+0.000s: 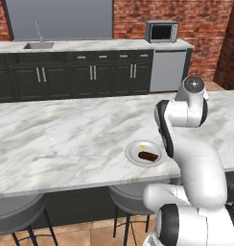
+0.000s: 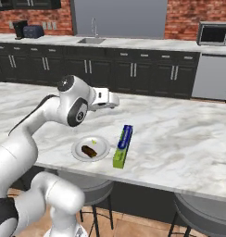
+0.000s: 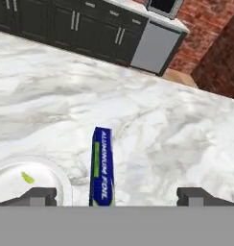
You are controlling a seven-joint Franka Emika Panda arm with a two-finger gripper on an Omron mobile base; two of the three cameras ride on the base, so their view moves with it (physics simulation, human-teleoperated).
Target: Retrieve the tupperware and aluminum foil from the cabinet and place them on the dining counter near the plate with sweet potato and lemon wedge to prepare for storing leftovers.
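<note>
One item, the blue-and-green aluminum foil box (image 2: 122,146), is set beside the white plate (image 2: 101,149); the hand (image 3: 116,196) is spread empty above the box.

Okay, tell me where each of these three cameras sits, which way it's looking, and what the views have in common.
Left base view: behind the arm's left, facing the marble counter and plate; the arm rises lower right.
Right base view: behind its right, same counter; arm lower left, foil box beside the plate.
Hand view: on the hand, looking down at the foil box; open gripper at bottom.
Shared: plate in all three views, foil box in two.
</note>
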